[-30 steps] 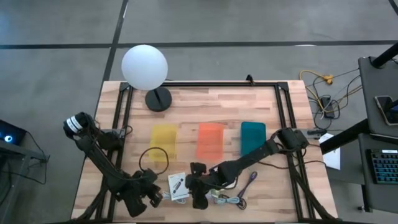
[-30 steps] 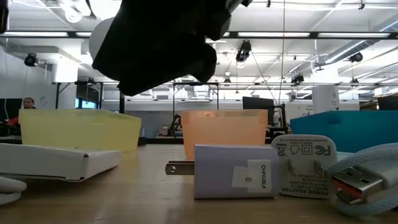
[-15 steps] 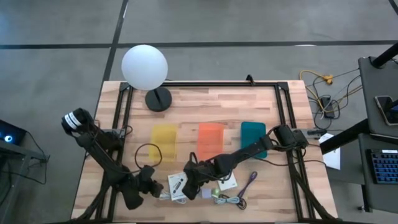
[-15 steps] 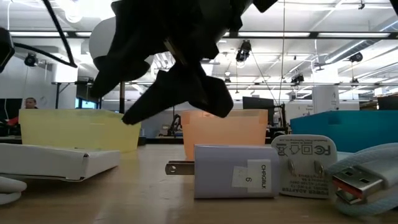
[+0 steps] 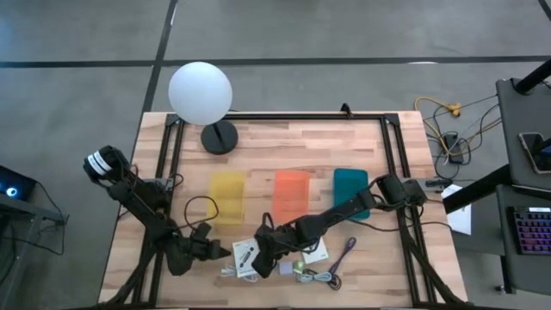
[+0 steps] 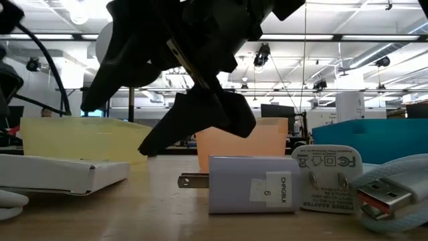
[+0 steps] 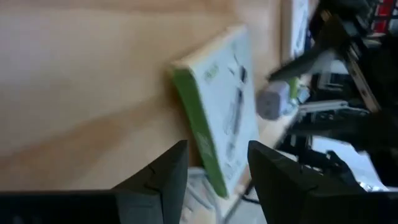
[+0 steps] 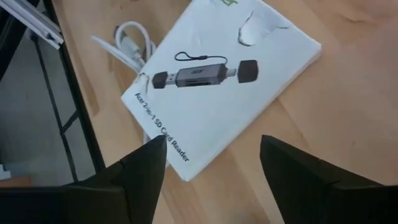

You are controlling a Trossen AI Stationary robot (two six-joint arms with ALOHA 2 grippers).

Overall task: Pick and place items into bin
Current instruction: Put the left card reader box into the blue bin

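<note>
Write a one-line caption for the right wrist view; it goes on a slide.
Right gripper, fingers open, poised above a white SD card reader box lying on the wooden table beside a white cable.

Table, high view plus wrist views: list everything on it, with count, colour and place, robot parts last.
Bins: three, yellow, orange, teal, in a row mid-table.
Lamp: one, white globe on a black base, far edge.
White card boxes: two, one printed with a dark SD card reader below the right gripper, the other beside it.
Cables: white by the first box, purple and grey at the near edge.
Chargers: two, one pale lavender, one white, near edge.
Left gripper: fingers open, beside the first box.
Right gripper: fingers open, over that box.
</note>
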